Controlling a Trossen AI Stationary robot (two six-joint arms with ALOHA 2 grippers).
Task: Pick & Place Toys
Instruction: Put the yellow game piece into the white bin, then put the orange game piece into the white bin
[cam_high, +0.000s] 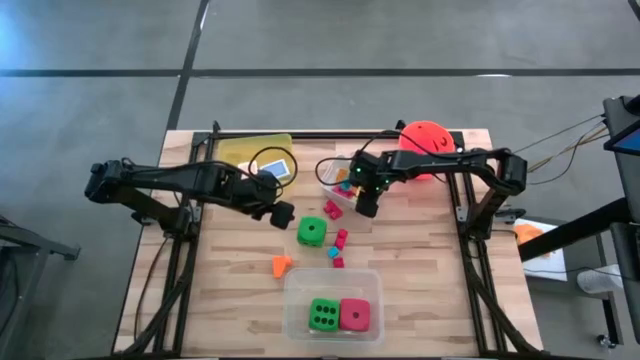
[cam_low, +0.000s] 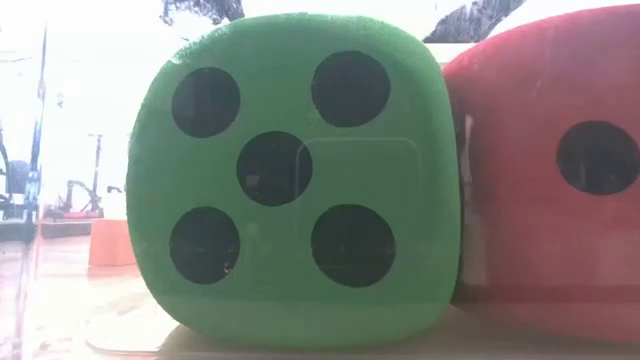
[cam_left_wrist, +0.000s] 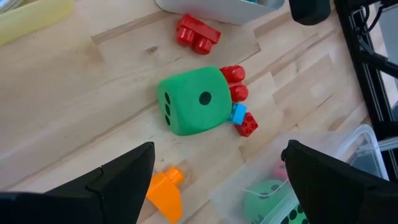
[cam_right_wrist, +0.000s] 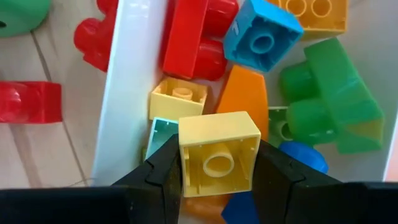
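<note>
Dice (cam_high: 338, 315) in clear tub (cam_high: 296, 290)

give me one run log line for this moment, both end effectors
left end effector: open, above table near green die | right end effector: shut on yellow block, over white tub of blocks

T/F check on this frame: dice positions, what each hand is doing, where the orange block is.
1. The right hand is shut on a yellow block. True.
2. That block hangs over the clear tub. False: it is over the white tub of mixed blocks.
3. The left hand is open and empty. True.
4. The clear tub holds two green dice. False: one green die and one pink die.
5. A loose green die sits on the table. True.
6. The orange block is in the yellow tub. False: it lies on the table.
</note>
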